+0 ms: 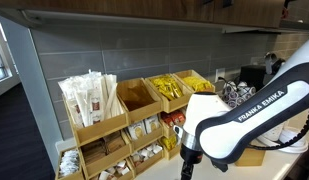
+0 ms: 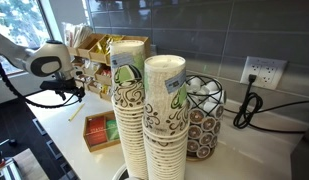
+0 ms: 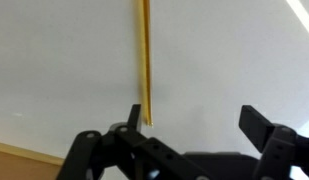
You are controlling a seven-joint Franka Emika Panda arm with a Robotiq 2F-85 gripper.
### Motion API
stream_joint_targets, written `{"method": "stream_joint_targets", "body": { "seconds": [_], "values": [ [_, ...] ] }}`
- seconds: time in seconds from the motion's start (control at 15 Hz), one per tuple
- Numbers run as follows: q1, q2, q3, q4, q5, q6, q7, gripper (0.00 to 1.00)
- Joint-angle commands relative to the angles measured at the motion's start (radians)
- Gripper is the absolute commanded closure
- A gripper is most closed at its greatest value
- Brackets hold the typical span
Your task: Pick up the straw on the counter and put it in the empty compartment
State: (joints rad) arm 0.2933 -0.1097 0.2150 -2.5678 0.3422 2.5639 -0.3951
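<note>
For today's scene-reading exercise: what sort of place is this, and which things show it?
Probably an office or café coffee station: stacked paper cups, a wire rack of coffee pods, and a wooden organizer holding wrapped straws and yellow packets.

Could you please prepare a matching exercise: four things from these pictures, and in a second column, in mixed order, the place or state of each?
1 straw
2 empty compartment
3 paper cups
4 gripper

a open, over the counter
b stacked in tall piles
c lying flat on the counter
d between white sticks and yellow packets

Pairs: 1-c, 2-d, 3-b, 4-a
</note>
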Motion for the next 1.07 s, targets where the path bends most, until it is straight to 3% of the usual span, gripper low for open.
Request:
{"method": "stream_joint_targets", "body": {
  "seconds": [0.0, 0.13, 0.27, 0.33, 0.47, 1.0],
  "values": [
    [0.008, 0.035, -0.009, -0.016, 0.034, 0.048, -0.062, 0.0],
    [0.002, 0.051, -0.005, -0.02, 0.023, 0.084, -0.059, 0.0],
    [-0.003, 0.066, -0.002, -0.023, 0.016, 0.126, -0.056, 0.09],
    [-0.005, 0.074, -0.001, -0.024, 0.012, 0.143, -0.054, 0.34],
    [-0.008, 0.088, 0.001, -0.025, 0.009, 0.166, -0.053, 0.35],
    [-0.026, 0.103, 0.007, -0.029, 0.014, 0.198, -0.065, 0.97]
  ]
}}
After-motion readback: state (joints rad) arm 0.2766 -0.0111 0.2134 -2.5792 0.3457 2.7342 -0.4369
